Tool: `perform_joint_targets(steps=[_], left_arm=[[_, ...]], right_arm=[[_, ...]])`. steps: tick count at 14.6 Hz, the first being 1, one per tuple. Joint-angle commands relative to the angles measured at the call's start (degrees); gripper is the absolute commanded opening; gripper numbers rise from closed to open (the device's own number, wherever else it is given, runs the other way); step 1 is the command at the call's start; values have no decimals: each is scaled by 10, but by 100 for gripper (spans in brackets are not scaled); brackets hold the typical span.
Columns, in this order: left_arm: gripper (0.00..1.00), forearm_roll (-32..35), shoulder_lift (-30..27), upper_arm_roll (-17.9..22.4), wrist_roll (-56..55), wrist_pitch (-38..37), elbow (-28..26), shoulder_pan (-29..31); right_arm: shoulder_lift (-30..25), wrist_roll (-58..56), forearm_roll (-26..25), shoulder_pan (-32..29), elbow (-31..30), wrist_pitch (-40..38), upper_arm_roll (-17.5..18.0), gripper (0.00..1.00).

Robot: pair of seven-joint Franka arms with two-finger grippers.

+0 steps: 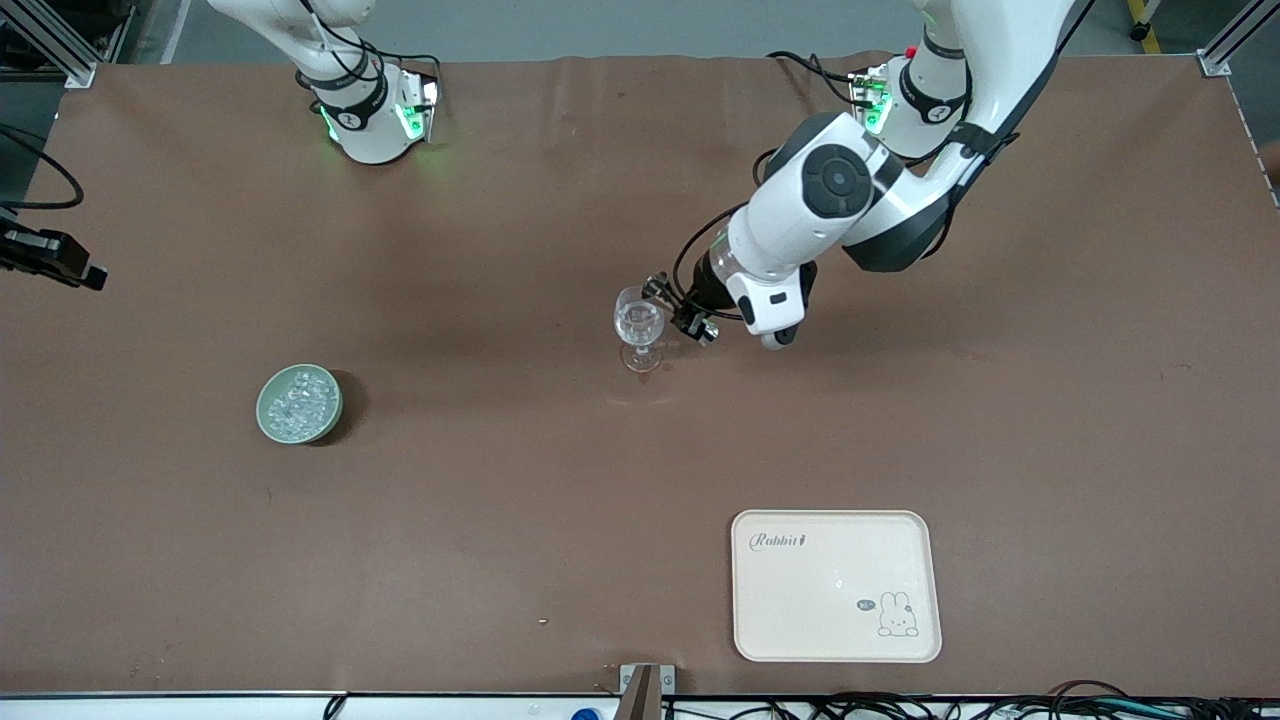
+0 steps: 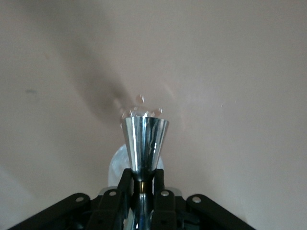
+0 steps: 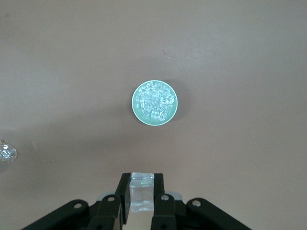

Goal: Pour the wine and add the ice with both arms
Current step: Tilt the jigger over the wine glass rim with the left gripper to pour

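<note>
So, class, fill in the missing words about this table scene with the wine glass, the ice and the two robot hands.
1. The left hand is shut on a shiny metal ____ beside the clear stemmed glass.
2. The right hand holds one ____ cube.
3. The rest of the ice sits in a pale green ____.
4. The cream tray shows a drawing of a ____.

Missing words: cone; ice; bowl; rabbit

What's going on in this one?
The left gripper clamps a shiny metal cone in its fingers, right beside the stemmed glass standing mid-table. The right gripper is up over the table with one ice cube pinched in its fingers. The green bowl, toward the right arm's end, is full of ice. A cream tray lies nearer the camera.
</note>
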Motion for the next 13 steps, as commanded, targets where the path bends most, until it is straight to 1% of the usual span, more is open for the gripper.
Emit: perform_joint_targets(steps=[1,4,6,8,10,11,13], left_arm=[[0,73,17,-6,-55,5,14,-8],[0,114,17,-16,-71,-1,13,-12],[0,121,16,-17,-71,-2,13,-12],[0,111,14,-23,-66,-3,11,-5],[0,71,13,-24,-60,-8,10,-1],[0,44,10,-23,-37,-8,9,0],[0,-50,1,-16,36,-9,9,11]], right_arm=[[-28,11,-9,11,-28,11,-9,1],[-64,11,-9,10,-87,47,-10,0],[-65,12,-9,11,-87,45,-9,0],[-65,12,-9,10,-85,47,-10,0],[-64,12,-9,10,-86,47,-10,0],[-64,12,-8,10,-85,46,-9,0],[-64,12,-9,11,-85,46,-9,0]])
